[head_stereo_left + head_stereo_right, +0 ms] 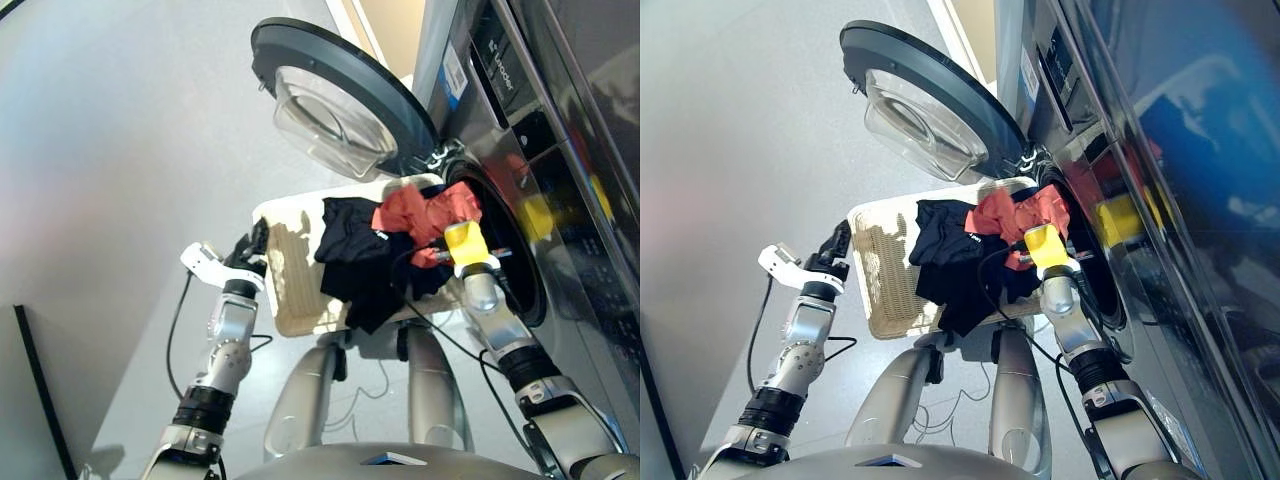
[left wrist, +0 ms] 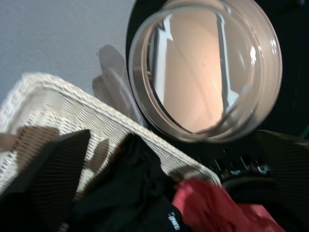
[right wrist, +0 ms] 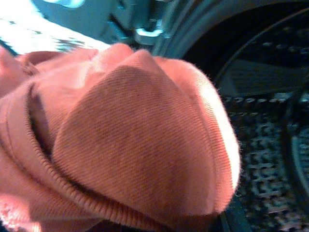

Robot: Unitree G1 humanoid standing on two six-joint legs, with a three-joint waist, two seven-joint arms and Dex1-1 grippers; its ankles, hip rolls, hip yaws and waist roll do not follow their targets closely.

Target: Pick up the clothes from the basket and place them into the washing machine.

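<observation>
Cloth fills our right wrist view: our right gripper [image 1: 452,236] holds the coral-red soft garment [image 1: 425,213] bunched at the round porthole of the dark grey steel washing machine [image 1: 520,200], its black-rimmed glass door [image 1: 335,95] swung wide. The black fabric garment [image 1: 355,255] drapes over the cream-white woven wicker basket [image 1: 290,270]. Our left gripper [image 1: 250,245] hovers spread and empty at the basket's left edge.
</observation>
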